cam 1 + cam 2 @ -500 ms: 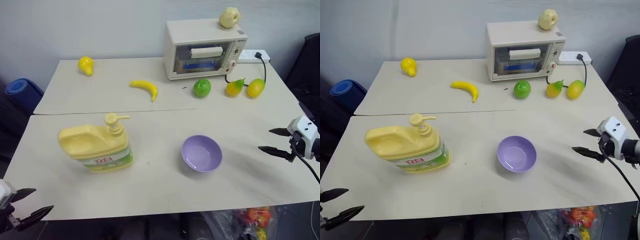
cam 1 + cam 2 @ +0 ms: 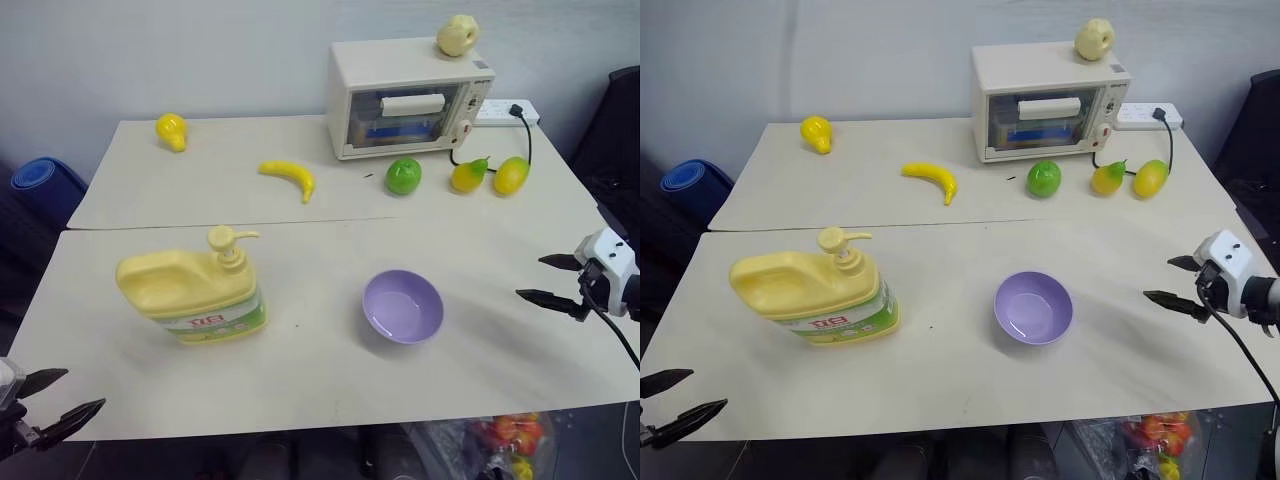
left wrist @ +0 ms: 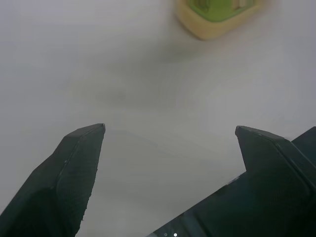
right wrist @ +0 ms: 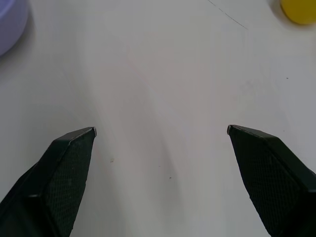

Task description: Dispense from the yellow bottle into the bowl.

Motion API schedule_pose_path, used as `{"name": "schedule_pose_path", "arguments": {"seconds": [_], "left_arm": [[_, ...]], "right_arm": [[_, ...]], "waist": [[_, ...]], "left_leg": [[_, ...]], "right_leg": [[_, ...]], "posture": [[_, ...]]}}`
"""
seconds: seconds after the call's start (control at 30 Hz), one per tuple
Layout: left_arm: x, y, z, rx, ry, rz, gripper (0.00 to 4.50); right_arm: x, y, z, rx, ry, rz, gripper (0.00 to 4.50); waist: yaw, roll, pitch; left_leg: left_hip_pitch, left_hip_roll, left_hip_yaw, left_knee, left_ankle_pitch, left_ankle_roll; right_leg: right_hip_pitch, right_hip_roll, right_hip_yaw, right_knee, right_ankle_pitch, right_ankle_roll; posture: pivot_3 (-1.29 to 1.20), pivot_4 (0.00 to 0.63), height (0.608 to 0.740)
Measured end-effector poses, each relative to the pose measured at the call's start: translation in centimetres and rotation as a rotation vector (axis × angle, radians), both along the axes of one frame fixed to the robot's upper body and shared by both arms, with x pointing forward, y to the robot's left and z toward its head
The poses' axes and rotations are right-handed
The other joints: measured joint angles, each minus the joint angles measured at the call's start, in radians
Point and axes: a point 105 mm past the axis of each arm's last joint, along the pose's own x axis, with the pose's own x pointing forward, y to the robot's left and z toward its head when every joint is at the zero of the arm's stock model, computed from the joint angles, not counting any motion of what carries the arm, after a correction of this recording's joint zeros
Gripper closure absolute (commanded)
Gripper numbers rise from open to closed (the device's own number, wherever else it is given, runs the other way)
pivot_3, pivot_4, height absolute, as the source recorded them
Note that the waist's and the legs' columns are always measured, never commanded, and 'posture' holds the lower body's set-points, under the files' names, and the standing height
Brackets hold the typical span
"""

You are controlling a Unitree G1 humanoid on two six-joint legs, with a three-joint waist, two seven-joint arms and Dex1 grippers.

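Standing centre-left: yellow bottle [image 2: 193, 296], likely heavy, rigid; pressing pump advisable. Gaping empty: left gripper [image 2: 57, 402], right gripper [image 2: 548, 281].

Red characters on yellow bottle [image 2: 192, 296] label, too small to read.

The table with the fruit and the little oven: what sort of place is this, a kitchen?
Probably a mock kitchen set up for robot trials, not a real one. A toaster oven plugged into a power strip sits on plain tables with scattered fruit, a yellow bottle and a bowl.
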Motion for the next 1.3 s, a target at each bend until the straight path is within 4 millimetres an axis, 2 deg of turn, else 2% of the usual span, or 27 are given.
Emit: {"name": "schedule_pose_path", "arguments": {"seconds": [0.2,0.3,0.4,0.57,0.63,0.67,0.83,1.03,1.13,1.27,1.3], "left_arm": [[0.3,-0.2,1.6,-0.056,-0.046,0.0,0.0],[1.0,-1.4,4.2,-0.073,-0.093,-0.078,0.0],[1.3,-3.0,7.5,-0.101,-0.134,-0.186,0.0],[1.2,-8.2,13.2,-0.134,-0.165,-0.501,0.0],[0.8,-10.7,14.6,-0.106,-0.151,-0.655,0.0],[0.6,-12.0,15.0,-0.084,-0.129,-0.74,0.0],[0.4,-15.0,14.7,-0.04,-0.063,-0.953,0.0],[1.0,-16.6,14.3,-0.001,-0.032,-1.11,0.0],[1.7,-16.8,14.1,0.01,-0.036,-1.145,0.0],[2.8,-17.0,14.1,0.016,-0.063,-1.177,0.0],[3.1,-17.1,14.1,0.021,-0.064,-1.186,0.0]], "right_arm": [[-0.6,1.0,0.0,0.019,0.017,0.042,0.04],[-1.1,2.5,0.8,0.058,0.022,0.105,0.04],[-2.5,4.5,1.9,0.054,0.046,0.194,0.04],[-5.3,9.4,2.8,0.06,0.093,0.369,0.04],[-6.3,11.7,3.1,0.055,0.091,0.435,0.04],[-6.9,13.1,2.9,0.055,0.087,0.467,0.04],[-7.7,16.5,1.0,0.046,0.072,0.497,0.04],[-7.4,18.2,-2.7,-0.043,0.036,0.46,0.04],[-7.1,18.6,-4.0,-0.08,0.011,0.449,0.62],[-6.3,19.4,-5.4,-0.084,-0.014,0.431,1.94],[-6.2,19.7,-5.7,-0.081,-0.018,0.434,1.94]], "waist": [[0.0,0.0,0.0],[0.001,0.0,0.0],[0.005,0.0,0.0],[0.011,0.0,0.0],[0.016,0.001,0.001],[0.018,0.001,0.001],[0.021,0.001,0.001],[0.023,0.001,0.001],[0.022,0.0,0.001],[0.022,-0.001,0.002],[0.022,-0.001,0.002]], "left_leg": [[0.0,0.0,0.0,0.0,0.0,0.0],[0.0,0.001,0.0,0.002,0.0,0.0],[0.0,0.001,-0.001,0.003,0.0,-0.001],[0.0,0.001,-0.002,0.003,-0.001,-0.001],[0.0,0.001,-0.001,0.003,-0.001,-0.001],[0.0,0.001,-0.001,0.003,-0.001,-0.002],[0.0,0.002,0.001,0.003,-0.002,-0.003],[0.0,0.0,0.004,0.003,-0.002,-0.003],[0.001,0.0,0.005,0.003,-0.002,-0.003],[0.002,0.0,0.005,0.004,-0.002,-0.003],[0.001,0.0,0.005,0.004,-0.002,-0.003]], "right_leg": [[0.0,0.0,0.0,0.001,0.0,0.0],[0.0,0.0,0.0,0.002,0.0,0.0],[0.0,0.0,0.0,0.003,0.0,0.0],[0.0,0.001,0.0,0.003,0.0,0.0],[0.0,0.001,0.001,0.004,0.0,0.0],[0.0,0.003,0.001,0.003,0.0,0.0],[-0.001,0.007,0.004,0.003,0.0,0.0],[-0.003,0.012,0.01,0.004,0.0,-0.001],[-0.003,0.013,0.012,0.005,0.0,-0.001],[-0.003,0.013,0.012,0.007,0.0,-0.001],[-0.003,0.014,0.013,0.009,0.0,-0.001]], "posture": [[0.0,0.15,0.74],[0.0,0.15,0.74],[0.0,0.15,0.74],[0.0,0.15,0.74],[0.0,0.15,0.74],[0.0,0.15,0.74],[0.0,0.15,0.74],[0.0,0.15,0.74],[0.0,0.15,0.74],[0.0,0.15,0.74],[0.0,0.15,0.74]]}}
